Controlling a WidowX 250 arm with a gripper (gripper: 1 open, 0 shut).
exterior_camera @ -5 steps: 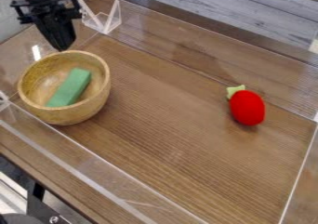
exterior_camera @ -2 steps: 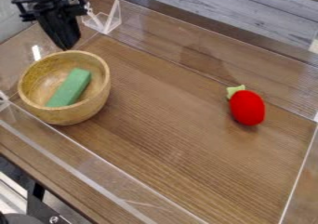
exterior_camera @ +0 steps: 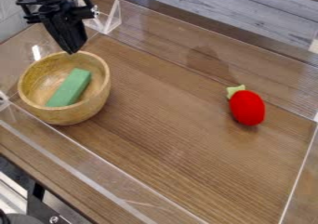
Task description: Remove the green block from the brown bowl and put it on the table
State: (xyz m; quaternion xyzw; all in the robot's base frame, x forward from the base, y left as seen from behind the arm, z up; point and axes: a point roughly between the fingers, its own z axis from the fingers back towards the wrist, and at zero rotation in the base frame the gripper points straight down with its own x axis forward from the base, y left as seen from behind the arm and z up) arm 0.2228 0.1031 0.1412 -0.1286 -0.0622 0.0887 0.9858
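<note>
The green block (exterior_camera: 70, 87) lies flat and slanted inside the brown bowl (exterior_camera: 96, 103), which stands at the left of the wood-grain table (exterior_camera: 187, 116). My black gripper (exterior_camera: 72, 48) hangs just behind the bowl's far rim, above the table and a little right of the bowl's middle. Its fingers are pressed together with nothing between them. It touches neither the bowl nor the block.
A red strawberry-shaped object (exterior_camera: 247, 106) with a small green top sits on the right side of the table. Low clear acrylic walls (exterior_camera: 112, 19) run along the table's edges, with a triangular clear bracket at the back left near the gripper.
The gripper has shifted slightly to the right and a little toward the bowl's far rim. The block, bowl and strawberry have not moved.
</note>
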